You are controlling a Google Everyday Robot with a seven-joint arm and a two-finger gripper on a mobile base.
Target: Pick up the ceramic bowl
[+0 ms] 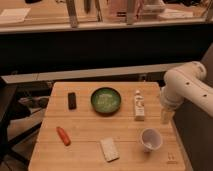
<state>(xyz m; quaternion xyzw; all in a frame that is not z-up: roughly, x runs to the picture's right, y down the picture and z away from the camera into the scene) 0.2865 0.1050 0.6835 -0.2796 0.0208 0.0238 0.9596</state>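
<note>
The hand [166,116] hangs at the right edge of the table [87,125], below the thick white arm [187,87] that reaches in from the right side. It points down over the table's right rim, its fingers spread wide, with nothing between them and touching nothing.

Nearest to it, just to its left, stands a small white bottle [139,106] with a narrow top, upright on the wood. Below the hand, toward the front right corner, a white cup [150,139] stands upright, and its mouth shows.

The ceramic bowl [106,100] sits further left, past the bottle, in the back middle of the table. It is upright, dark green at the rim and lighter speckled green inside, and well apart from the hand.

Beyond the bowl, on the left, a small black block [72,100] lies flat. Nearer the front, a pale rectangular pad [109,149] lies at a slant, and an orange carrot-shaped thing [63,135] lies toward the left edge.
</note>
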